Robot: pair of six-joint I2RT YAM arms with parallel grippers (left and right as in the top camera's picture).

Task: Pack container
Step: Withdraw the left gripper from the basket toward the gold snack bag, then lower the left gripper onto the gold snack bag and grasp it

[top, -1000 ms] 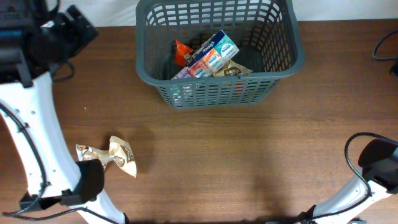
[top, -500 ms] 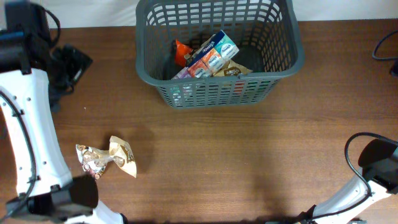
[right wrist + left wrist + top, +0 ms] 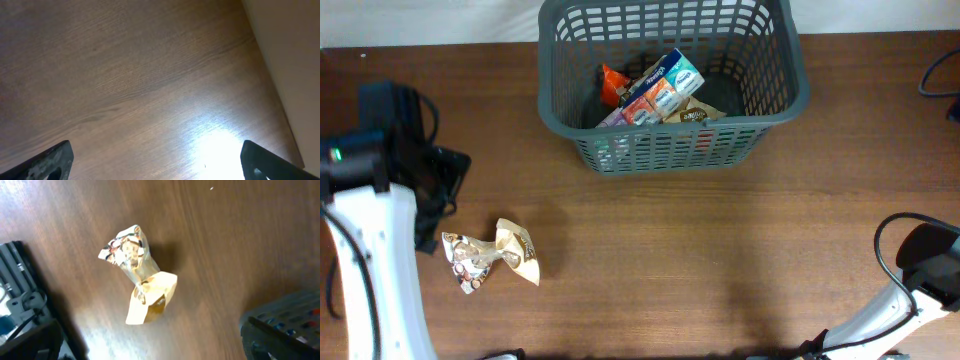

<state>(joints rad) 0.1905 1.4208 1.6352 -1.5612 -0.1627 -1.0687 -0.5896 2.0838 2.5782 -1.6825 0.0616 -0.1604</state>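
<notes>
Two arms work at a brown table [image 3: 720, 260].

From above, the container [image 3: 670, 131] stands at 12 o'clock, by the far edge. It already holds a blue and white pack [image 3: 665, 80], an orange thing [image 3: 610, 85] and a brown packet [image 3: 698, 115]. One gold wrapper [image 3: 492, 256] lies loose on the wood at 8 o'clock, well apart from the container. The left gripper [image 3: 435, 195] hangs near the wrapper, at its 10 o'clock side. It is likely there because the wrapper is the only loose thing left to pack. This view does not show whether its fingers are apart or together. The right arm [image 3: 920, 265] is tucked at 4 o'clock, out of the way.

From the left wrist, the gold wrapper fills the middle, twisted thin at its waist. The camera points right at it, likely to line up a grab. The fingers show at the bottom corners, far apart.

From the right wrist, only bare wood shows. The right gripper [image 3: 160, 165] has its tips far apart with nothing between them. It seems to be resting.
</notes>
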